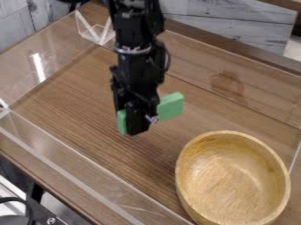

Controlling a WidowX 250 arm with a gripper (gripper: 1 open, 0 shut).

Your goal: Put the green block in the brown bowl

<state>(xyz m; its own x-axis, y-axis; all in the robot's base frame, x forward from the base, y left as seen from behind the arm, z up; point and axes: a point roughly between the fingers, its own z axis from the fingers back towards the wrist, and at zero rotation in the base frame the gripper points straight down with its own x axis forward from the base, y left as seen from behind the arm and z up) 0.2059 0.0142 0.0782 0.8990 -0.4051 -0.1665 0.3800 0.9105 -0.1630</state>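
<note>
The green block point(168, 107) hangs above the wooden table, clamped at its left part between the fingers of my black gripper point(137, 120), which points almost straight down and is shut on it. The block's right end sticks out to the right of the fingers. The brown bowl point(231, 177) sits on the table at the lower right, empty, its near rim a short way right of and below the block.
A clear plastic wall point(47, 149) runs along the table's point(70, 105) left and front sides. A grey marbled wall point(253, 31) stands behind the table at the upper right.
</note>
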